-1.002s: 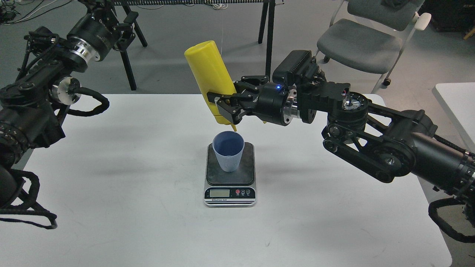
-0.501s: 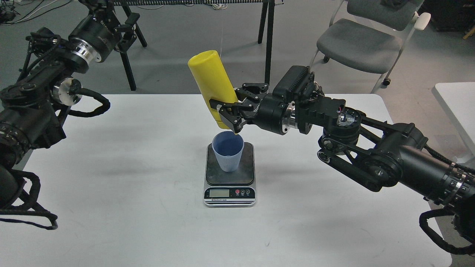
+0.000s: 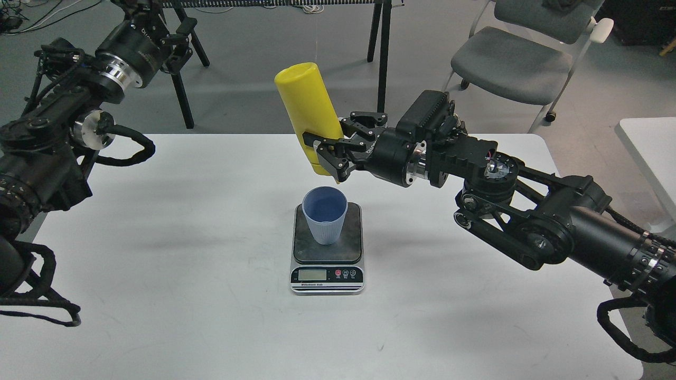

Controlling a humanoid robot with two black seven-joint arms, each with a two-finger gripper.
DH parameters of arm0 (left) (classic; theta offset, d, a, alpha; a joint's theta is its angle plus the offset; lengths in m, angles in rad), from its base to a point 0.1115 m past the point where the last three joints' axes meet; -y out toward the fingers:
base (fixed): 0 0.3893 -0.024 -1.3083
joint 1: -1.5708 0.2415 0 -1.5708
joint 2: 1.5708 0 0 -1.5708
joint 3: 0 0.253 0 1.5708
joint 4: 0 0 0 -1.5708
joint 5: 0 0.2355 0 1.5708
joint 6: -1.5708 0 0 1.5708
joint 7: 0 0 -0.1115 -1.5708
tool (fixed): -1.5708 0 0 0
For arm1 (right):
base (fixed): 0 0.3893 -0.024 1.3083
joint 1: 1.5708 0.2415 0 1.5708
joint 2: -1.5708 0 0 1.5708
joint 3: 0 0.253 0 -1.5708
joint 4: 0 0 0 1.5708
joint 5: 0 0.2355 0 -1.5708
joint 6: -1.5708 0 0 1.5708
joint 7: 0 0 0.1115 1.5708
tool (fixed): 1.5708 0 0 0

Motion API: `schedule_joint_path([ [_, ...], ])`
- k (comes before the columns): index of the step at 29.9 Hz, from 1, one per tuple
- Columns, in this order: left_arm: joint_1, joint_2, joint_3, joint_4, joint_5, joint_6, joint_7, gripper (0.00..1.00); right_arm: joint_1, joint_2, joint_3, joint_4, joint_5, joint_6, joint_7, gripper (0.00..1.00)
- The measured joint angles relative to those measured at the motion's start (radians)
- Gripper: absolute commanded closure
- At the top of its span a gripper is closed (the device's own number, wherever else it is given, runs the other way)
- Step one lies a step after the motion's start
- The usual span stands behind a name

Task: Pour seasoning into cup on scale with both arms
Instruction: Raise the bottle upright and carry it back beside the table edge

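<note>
My right gripper (image 3: 331,153) is shut on the lower part of the yellow seasoning bottle (image 3: 308,113). The bottle is upside down and tilted, base up and to the left, and its nozzle end sits behind the fingers (image 3: 328,161), just above the cup. The light blue ribbed cup (image 3: 325,215) stands upright on the dark plate of the scale (image 3: 303,250) in the middle of the white table. My left gripper (image 3: 177,39) is raised at the far upper left, well away from the cup, and its dark fingers cannot be told apart.
The white table (image 3: 185,295) carries only the scale and cup. Beyond its far edge are black stand legs (image 3: 381,47) and a grey chair (image 3: 507,63). Another white surface (image 3: 652,153) shows at the right edge.
The bottle dipped toward the cup's rim half a second ago and has since lifted a little and shifted right. The left arm has barely moved.
</note>
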Motion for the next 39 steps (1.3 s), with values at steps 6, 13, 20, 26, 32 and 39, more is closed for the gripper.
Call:
schedule_joint_path([
  [6,-0.001,0.0,0.0,0.0,0.0,0.0,0.0,0.08,-0.019,0.001,0.082,-0.013,0.161,0.034,-0.018,0.65],
  [13,0.0,0.001,0.003,0.0,0.002,0.0,0.0,0.08,-0.012,-0.015,0.173,-0.073,0.621,0.158,-0.051,0.65],
  [20,0.0,0.001,0.009,0.0,0.005,0.0,0.0,0.08,-0.007,-0.141,0.179,-0.084,1.092,0.302,-0.054,0.64],
  [26,0.0,0.0,0.012,0.001,0.008,0.0,0.0,0.08,-0.01,-0.29,0.209,-0.094,1.484,0.461,-0.051,0.64],
  [32,0.0,-0.001,0.012,0.002,0.008,0.0,0.0,0.08,-0.027,-0.391,0.22,-0.164,1.797,0.479,-0.053,0.64],
  [39,0.007,0.001,0.015,0.002,0.009,0.0,0.0,0.08,-0.121,-0.427,0.227,-0.247,2.114,0.479,-0.054,0.64],
])
